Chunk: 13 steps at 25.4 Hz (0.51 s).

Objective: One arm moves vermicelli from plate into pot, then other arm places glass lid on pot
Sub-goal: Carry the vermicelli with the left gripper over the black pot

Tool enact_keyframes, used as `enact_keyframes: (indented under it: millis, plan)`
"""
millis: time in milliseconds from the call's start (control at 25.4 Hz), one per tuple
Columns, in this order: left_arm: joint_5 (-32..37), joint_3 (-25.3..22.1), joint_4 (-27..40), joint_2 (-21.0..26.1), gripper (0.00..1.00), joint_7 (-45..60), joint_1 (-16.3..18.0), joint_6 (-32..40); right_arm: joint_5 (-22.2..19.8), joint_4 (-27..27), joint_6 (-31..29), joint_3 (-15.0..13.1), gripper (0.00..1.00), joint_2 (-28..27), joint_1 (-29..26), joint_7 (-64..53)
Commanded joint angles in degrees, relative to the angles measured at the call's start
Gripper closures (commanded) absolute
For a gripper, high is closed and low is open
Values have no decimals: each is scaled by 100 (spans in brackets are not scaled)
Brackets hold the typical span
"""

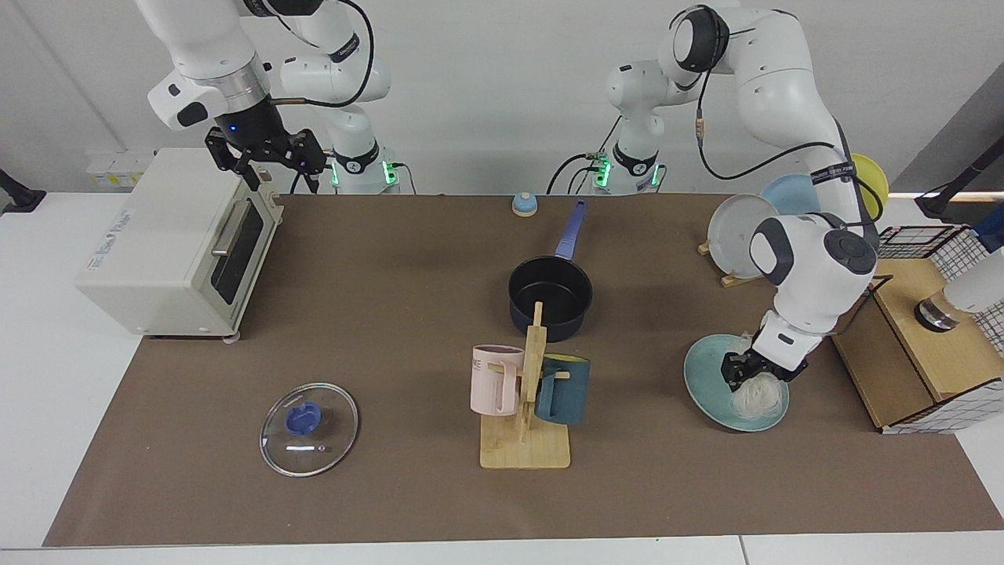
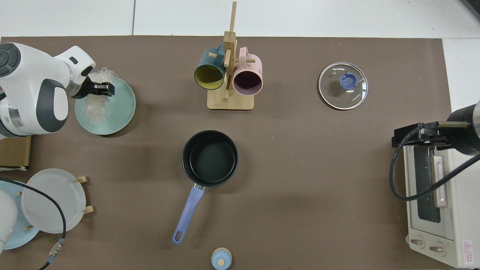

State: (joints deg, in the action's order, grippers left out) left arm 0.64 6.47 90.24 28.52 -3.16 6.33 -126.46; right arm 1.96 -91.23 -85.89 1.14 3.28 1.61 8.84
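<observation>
**Operator:** Translucent white strands, that is how the vermicelli (image 1: 754, 399) reads on my screen: a loose, tangled bundle hanging just below the left gripper (image 1: 746, 373) and spreading onto the teal-green plate (image 1: 706, 377) beneath it.

**Second:** Is the left gripper holding it?

**Operator:** I see the fingers drawn narrow, pinched on the top of the bundle. From above, the left gripper (image 2: 98, 88) sits over the plate (image 2: 120, 108), with more strands lying flat (image 2: 92, 110) on the side away from the pot. Whether the hanging part is clear of the plate I cannot tell.

**Second:** And the pot?

**Operator:** The dark navy pot (image 1: 550, 297) is well apart from that gripper, black inside showing, blue handle pointing toward the arm bases. A wooden mug rack (image 1: 527, 408) with a pink mug (image 1: 495, 380) and a dark teal mug (image 1: 562, 390) stands between me and it, and its post covers a strip of the pot's near wall.

**Second:** The other arm?

**Operator:** The right arm waits, its right gripper (image 1: 267, 161) hanging above the corner of the white toaster oven (image 1: 169, 243), fingers spread apart, nothing between them. The glass lid (image 1: 308, 428) lies flat on the brown mat, far below and in front of it. From above that arm is cut off by the frame edge.
</observation>
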Motion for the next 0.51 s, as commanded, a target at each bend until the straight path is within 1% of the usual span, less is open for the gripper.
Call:
enact_keyframes:
  millis: [0, 157, 236, 393, 472]
  plan:
    - [33, 214, 178, -627, 100, 315, -70, 920, 164, 61, 46, 53, 0, -11, -117, -84]
    - [50, 557, 433, -987, 100, 921, -105, 1264, 164, 61, 46, 53, 0, -20, -117, -84]
    - [50, 654, 652, -1181, 100, 1360, -237, 1264, 164, 61, 46, 53, 0, -20, -117, -84]
    - [50, 681, 1039, -1427, 100, 2458, -807, 1159, 164, 70, 46, 44, 0, -20, -117, -84]
    - [50, 681, 1119, -1472, 100, 2907, -1089, 1106, 164, 61, 46, 44, 0, -20, -117, -84]
